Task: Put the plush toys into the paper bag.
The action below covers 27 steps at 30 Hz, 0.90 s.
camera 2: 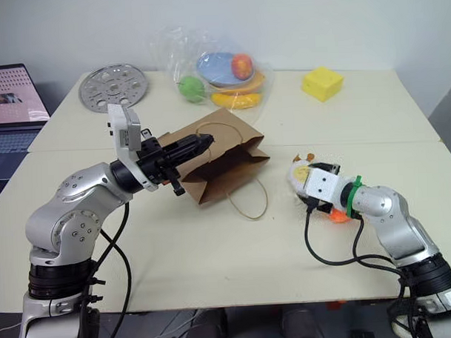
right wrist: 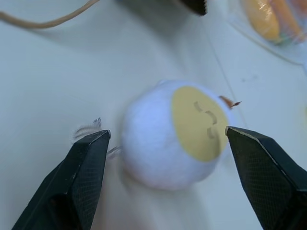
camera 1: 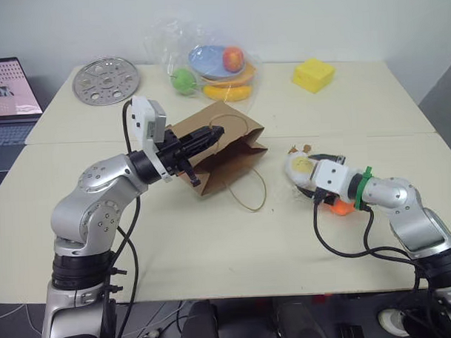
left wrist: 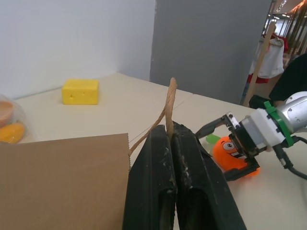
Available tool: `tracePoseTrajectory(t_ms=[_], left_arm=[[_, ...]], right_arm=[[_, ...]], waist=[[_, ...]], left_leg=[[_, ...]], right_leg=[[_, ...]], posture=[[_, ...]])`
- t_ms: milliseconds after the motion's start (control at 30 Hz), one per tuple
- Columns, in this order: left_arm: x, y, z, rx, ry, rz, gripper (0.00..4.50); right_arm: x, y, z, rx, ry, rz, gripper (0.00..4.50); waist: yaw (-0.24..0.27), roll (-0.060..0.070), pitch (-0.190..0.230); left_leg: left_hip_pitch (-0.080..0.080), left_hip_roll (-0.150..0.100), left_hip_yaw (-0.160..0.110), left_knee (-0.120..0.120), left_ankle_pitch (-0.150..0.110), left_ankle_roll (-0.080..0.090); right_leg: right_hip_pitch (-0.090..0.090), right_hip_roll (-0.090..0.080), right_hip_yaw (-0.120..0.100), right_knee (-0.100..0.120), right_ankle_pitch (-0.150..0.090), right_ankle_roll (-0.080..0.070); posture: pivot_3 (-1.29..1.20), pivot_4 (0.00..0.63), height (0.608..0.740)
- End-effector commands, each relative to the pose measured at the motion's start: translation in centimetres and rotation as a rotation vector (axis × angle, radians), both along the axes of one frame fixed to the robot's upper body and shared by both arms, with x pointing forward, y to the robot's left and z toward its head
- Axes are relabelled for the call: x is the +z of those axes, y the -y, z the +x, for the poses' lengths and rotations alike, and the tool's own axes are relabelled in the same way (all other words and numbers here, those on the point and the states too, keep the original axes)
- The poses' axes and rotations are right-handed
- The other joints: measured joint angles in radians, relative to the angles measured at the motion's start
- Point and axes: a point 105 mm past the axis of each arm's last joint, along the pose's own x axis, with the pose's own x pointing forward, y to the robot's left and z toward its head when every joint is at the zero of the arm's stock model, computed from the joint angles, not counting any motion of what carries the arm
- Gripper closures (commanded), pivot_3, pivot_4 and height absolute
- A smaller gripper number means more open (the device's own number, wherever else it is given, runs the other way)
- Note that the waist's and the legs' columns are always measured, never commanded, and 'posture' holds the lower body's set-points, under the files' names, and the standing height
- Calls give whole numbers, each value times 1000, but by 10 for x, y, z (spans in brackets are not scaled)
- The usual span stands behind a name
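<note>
Left gripper: fingers pressed tight together, pinching one cord handle of the paper bag; the cord rises between the tips and loops off. The bag lies on its side near the middle of the desk, mouth end lifted at the gripper, with its second handle trailing loose on the desk surface toward the front edge.

Right gripper: jaws spread wide, holding nothing. The white egg-shaped plush toy sits between the two fingers without touching either (yellow patch with a small stitched face turned toward the wrist camera). In the head views this toy rests on the desk right of the bag, toward the right edge, just beyond the gripper.

Orange carrot plush toy: lies on the desk just beside the right gripper, partly under the wrist; cartoon face visible, a bit of green top showing. Both toys are outside the bag.

Far side of the desk: yellow cube toward the far right corner, clear plastic bag of fruit at the far edge centre, round perforated metal disc toward the far left corner. A laptop stands off the left edge; its screen text is too small to read. No legible brand or label on anything.
</note>
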Motion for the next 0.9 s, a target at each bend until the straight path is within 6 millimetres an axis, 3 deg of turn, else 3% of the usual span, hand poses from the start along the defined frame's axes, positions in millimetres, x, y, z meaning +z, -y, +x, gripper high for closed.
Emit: tracePoseTrajectory(t_ms=[33, 133, 333, 533, 567, 700, 833, 900], left_arm=[[13, 4, -8, -22, 59, 1, 4500], [13, 4, -10, -19, 56, 2, 4500], [13, 2, -11, -17, 49, 6, 4500], [13, 0, -12, -27, 37, 9, 4500], [13, 1, -12, -29, 35, 9, 4500], [19, -2, -13, -43, 20, -28, 4500], [19, -1, -14, -65, 11, -19, 4500], [19, 0, -15, -83, 8, -21, 4500]], right_arm=[[4, -4, 8, -6, 34, -17, 389], [6, -3, 17, -43, 70, -22, 389], [15, 1, 26, -83, 94, 2, 2389], [26, -2, 21, -20, 90, 26, 4443], [28, -2, 20, -13, 88, 29, 4477], [59, -17, -19, 185, -79, 96, 4477], [82, -49, -49, 348, -201, 181, 4477], [86, -68, -51, 387, -205, 222, 4477]], waist=[[0, 0, 0], [1, 0, 0], [7, 0, 0], [9, 0, 0], [9, 0, 0], [12, 1, 1], [8, 1, 1], [8, 1, 1]], left_leg=[[0, 0, 0, 0, 0, 0], [0, 0, -1, 0, 0, 0], [0, 0, -1, 1, 0, 0], [0, 0, -1, 1, 0, 0], [0, 0, -2, 1, 0, 0], [0, -1, -2, 0, 0, 0], [1, 0, -3, 0, 0, 0], [2, 0, -3, 0, 0, 0]], right_leg=[[0, 0, 0, 0, 0, 0], [1, 0, 0, 0, 0, 0], [1, 0, -1, 0, 0, 0], [2, 0, -1, 0, 0, 0], [2, 0, -1, 0, 0, 0], [2, -1, -2, 0, 0, 0], [3, 0, -3, 0, 0, 0], [4, 0, -3, 0, 0, 0]], posture=[[0, 150, 740], [0, 150, 740], [0, 150, 740], [0, 150, 740], [0, 150, 740], [0, 150, 740], [0, 150, 740], [0, 150, 740]])
